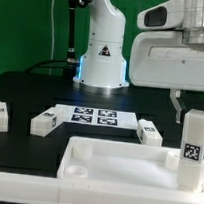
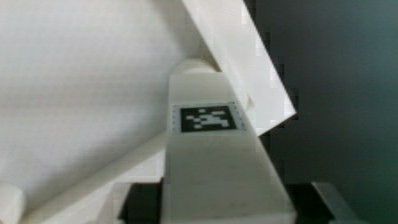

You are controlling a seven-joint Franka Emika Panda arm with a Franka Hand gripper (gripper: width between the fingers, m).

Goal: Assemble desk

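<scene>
**A:** At the tabletop corner on the exterior view's right: held leg stands upright, long axis vertical, tag toward the camera. Jaws are clamped on its upper end. The wrist view shows a dark pad on each side of the post.

**B:** Which way is the tabletop from the jaws?

**A:** Straight down the leg's axis. In the wrist view the post runs away from the jaws and its far end sits against the tabletop's raised rim at the corner. Cannot tell if that end touches the tabletop or hangs just above it.

**B:** Lined up with the corner?

**A:** Close, by my reading. The rim edge cuts diagonally past the leg's far end, so the post looks slightly off from square to the corner. The next move likely is to open the jaws and leave the leg there.

**B:** Other parts?

**A:** Loose legs lie flat on the bench beyond the tabletop, on either side of the marker board. All are well apart from the jaws.
</scene>
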